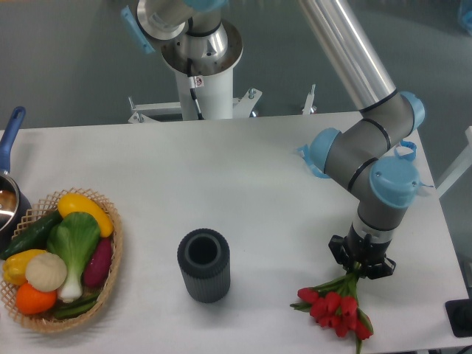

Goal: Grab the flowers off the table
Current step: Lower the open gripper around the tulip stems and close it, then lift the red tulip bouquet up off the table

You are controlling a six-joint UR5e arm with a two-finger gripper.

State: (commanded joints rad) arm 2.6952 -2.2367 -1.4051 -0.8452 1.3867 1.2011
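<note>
Claw clamped on flowers

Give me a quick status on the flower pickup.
Hand shut on the flowers' stems. Flowers low over the table, blooms at the near edge. Dark ribbed cup to one side, not in the way.

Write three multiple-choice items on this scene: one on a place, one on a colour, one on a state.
1. Where does the dark ribbed cylinder stand?
A. inside the wicker basket
B. on the table between basket and flowers
C. under the gripper

2. What colour are the flowers' blooms?
A. red
B. yellow
C. white

3. How is the gripper?
A. wide open above the basket
B. out of view
C. closed on the flower stems

Answers: B, it sits on the white table right of the wicker basket; A, red tulip heads; C, the stems run up into the closed fingers.
</note>
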